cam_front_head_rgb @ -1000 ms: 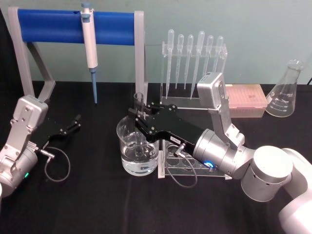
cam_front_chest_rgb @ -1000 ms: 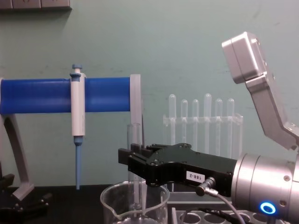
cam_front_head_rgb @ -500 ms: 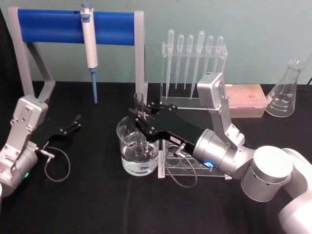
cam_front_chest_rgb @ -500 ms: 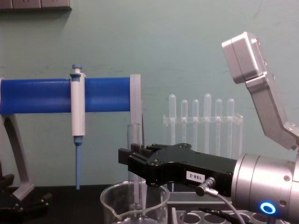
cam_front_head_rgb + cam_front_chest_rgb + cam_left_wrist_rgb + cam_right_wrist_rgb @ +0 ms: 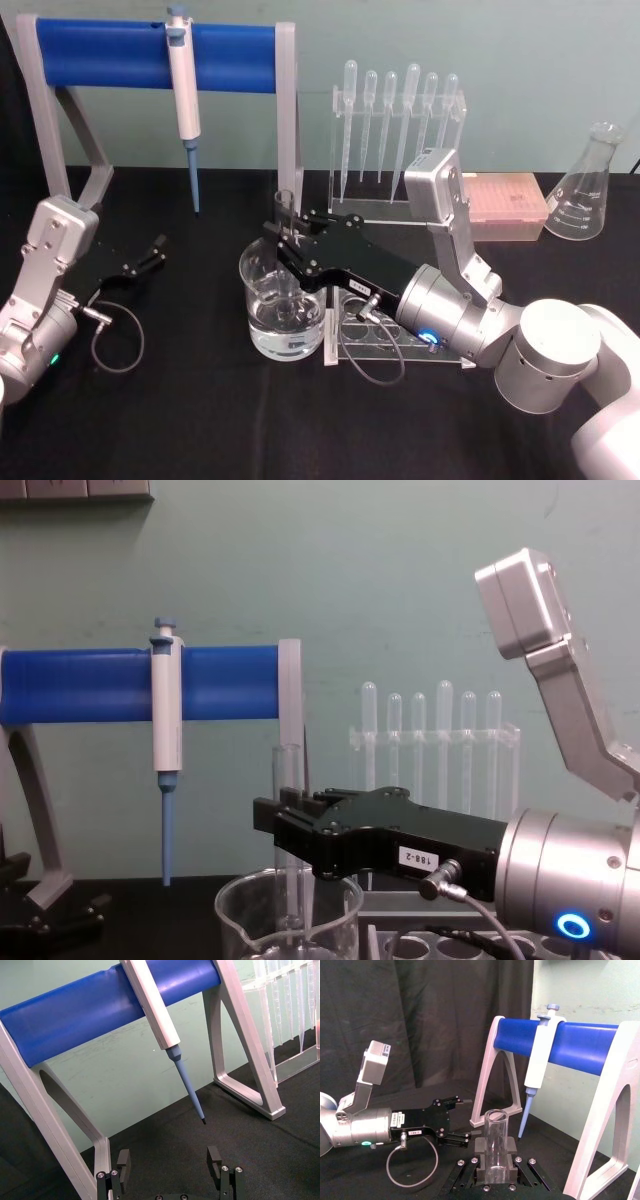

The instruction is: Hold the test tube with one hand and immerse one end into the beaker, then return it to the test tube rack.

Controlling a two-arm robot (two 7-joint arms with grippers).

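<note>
Over the wide clear glass beaker (image 5: 262, 290), the black right gripper (image 5: 285, 236) clamps the long glass test tube (image 5: 284, 208) high up; it is likely light, slick and brittle, so squeeze gently.

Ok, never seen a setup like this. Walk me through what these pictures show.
This is a robot with two arms, each ending in a black gripper. One picture looks down from its head, one looks across from its chest, and one sits on each wrist. The right gripper is clamped on a glass test tube, held upright with its lower end down inside a beaker of clear liquid. The left gripper is open and idle at the left, low by the black table. Also there: a tube rack beside the beaker, a pipette hanging on a blue stand, thin droppers in a clear holder and a flask.
</note>
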